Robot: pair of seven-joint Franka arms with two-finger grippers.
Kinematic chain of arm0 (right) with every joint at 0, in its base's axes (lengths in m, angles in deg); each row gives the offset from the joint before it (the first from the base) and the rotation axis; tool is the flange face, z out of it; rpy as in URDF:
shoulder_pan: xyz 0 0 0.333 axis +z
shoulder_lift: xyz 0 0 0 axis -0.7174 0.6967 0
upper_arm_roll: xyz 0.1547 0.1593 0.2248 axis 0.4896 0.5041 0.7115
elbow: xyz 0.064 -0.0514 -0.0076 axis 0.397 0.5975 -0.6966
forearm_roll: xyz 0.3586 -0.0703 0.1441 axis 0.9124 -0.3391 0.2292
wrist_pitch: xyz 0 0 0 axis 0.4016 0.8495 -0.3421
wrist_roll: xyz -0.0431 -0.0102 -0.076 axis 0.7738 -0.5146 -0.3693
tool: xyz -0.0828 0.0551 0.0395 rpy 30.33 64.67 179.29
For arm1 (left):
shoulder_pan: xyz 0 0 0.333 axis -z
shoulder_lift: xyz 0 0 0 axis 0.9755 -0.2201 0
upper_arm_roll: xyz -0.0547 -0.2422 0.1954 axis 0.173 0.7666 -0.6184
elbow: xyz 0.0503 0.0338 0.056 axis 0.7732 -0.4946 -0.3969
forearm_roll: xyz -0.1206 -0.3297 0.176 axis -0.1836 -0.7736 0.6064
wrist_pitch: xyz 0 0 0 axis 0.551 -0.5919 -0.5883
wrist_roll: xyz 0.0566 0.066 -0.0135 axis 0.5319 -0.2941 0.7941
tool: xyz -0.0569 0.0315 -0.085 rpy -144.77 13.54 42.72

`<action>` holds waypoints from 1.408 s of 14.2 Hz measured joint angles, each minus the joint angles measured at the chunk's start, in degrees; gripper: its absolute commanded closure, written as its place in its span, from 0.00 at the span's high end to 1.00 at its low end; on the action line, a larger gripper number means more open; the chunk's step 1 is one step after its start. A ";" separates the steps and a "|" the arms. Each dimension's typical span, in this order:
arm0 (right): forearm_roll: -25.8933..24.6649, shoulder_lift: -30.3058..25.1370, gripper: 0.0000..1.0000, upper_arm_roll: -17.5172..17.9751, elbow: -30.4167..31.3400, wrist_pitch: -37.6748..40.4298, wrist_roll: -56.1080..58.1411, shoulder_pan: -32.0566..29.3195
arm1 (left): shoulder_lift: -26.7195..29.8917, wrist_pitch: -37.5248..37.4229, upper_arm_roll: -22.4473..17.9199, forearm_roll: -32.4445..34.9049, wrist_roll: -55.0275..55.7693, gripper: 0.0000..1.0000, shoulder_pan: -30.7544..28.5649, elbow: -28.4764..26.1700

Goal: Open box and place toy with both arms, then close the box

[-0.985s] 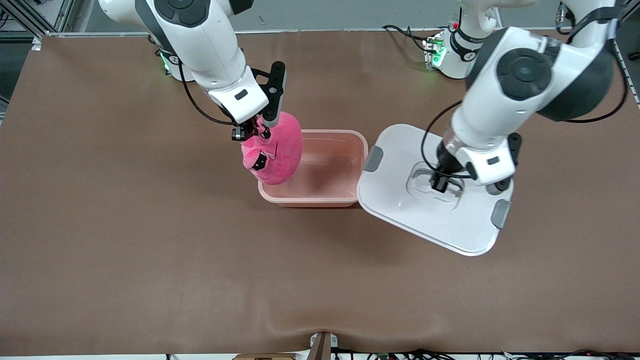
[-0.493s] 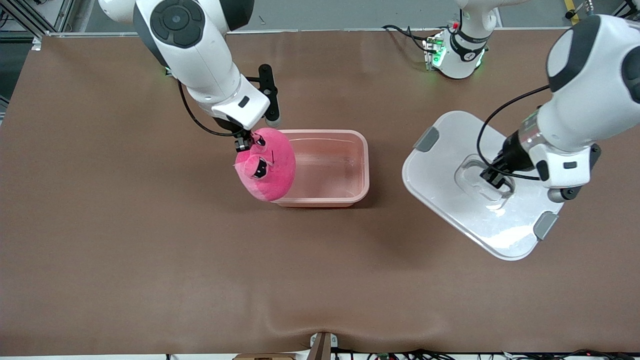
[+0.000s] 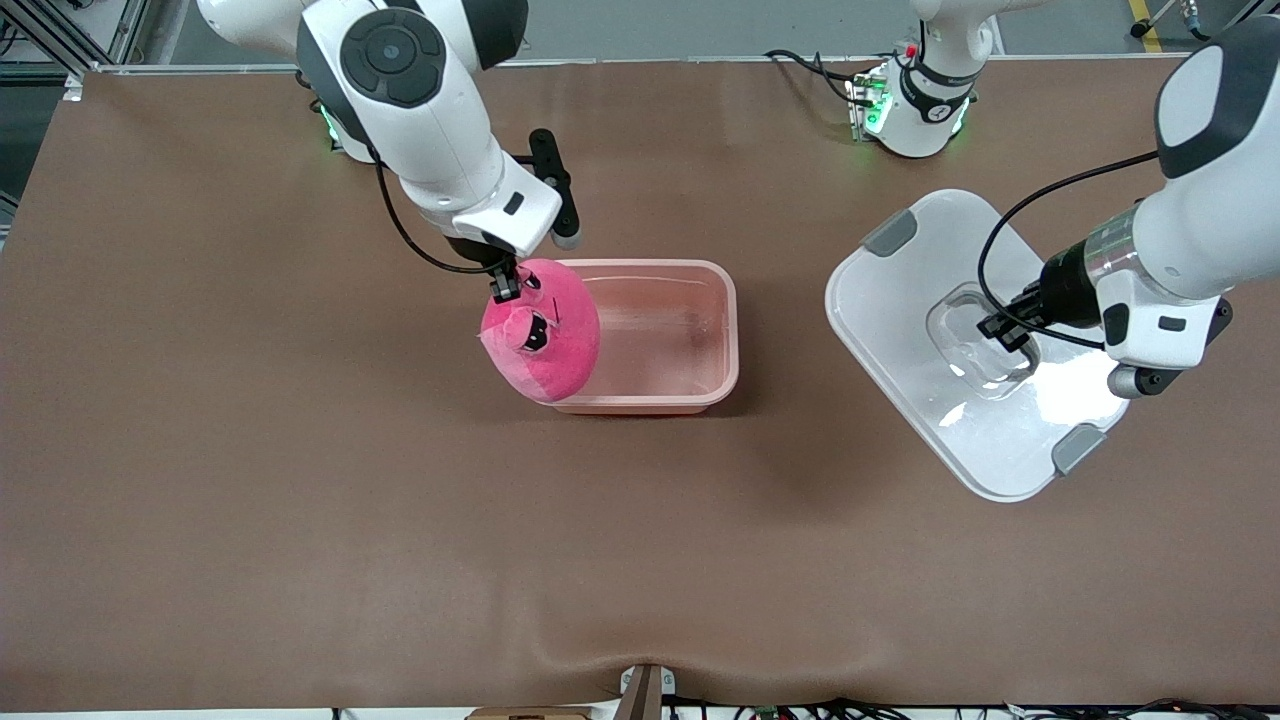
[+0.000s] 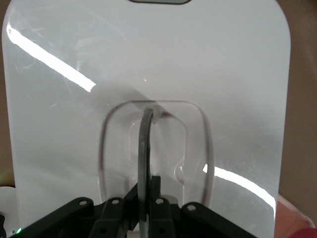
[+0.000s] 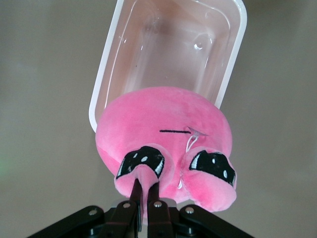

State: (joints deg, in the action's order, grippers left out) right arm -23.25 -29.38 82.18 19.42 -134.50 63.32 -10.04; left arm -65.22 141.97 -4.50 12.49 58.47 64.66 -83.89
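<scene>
The pink translucent box [image 3: 700,305] stands open in the middle of the table. My right gripper [image 3: 506,284] is shut on the hot-pink plush toy [image 3: 545,335] and holds it over the box's end toward the right arm. In the right wrist view the gripper [image 5: 147,191] pinches a fold of the toy [image 5: 163,134] above the box [image 5: 233,54]. My left gripper [image 3: 1010,328] is shut on the clear handle of the white lid [image 3: 920,330], held tilted above the table toward the left arm's end. The left wrist view shows the gripper [image 4: 147,191] on the handle [image 4: 143,148] of the lid [image 4: 148,59].
The brown table mat [image 3: 300,520] is bare nearer the front camera. The arm bases with green lights [image 3: 870,110] stand along the table's edge farthest from the front camera. Grey clips [image 3: 888,232] sit on the lid's ends.
My left gripper has carried the lid away from the box toward the left arm's end. My right gripper has shifted the toy a little over the box's end.
</scene>
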 measured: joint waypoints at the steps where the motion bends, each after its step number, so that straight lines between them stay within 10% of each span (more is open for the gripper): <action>1: -0.06 0.10 0.00 0.03 0.57 -0.71 0.01 0.15 | -0.06 -0.40 -0.02 -0.78 -1.25 0.00 -0.50 -0.19; 16: -2.77 0.45 0.00 0.24 2.11 -2.97 2.72 1.84 | -3.24 -1.49 0.64 -3.28 -3.13 0.00 4.81 -1.61; 20: -2.81 0.55 1.00 0.02 2.55 -2.97 2.50 1.80 | -3.19 -2.22 0.51 -3.27 -3.13 0.00 4.76 -1.83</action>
State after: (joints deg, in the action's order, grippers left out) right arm -26.06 -28.82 82.21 21.97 -137.47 65.82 -8.24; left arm -68.41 139.74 -3.99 9.22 55.34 69.42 -85.72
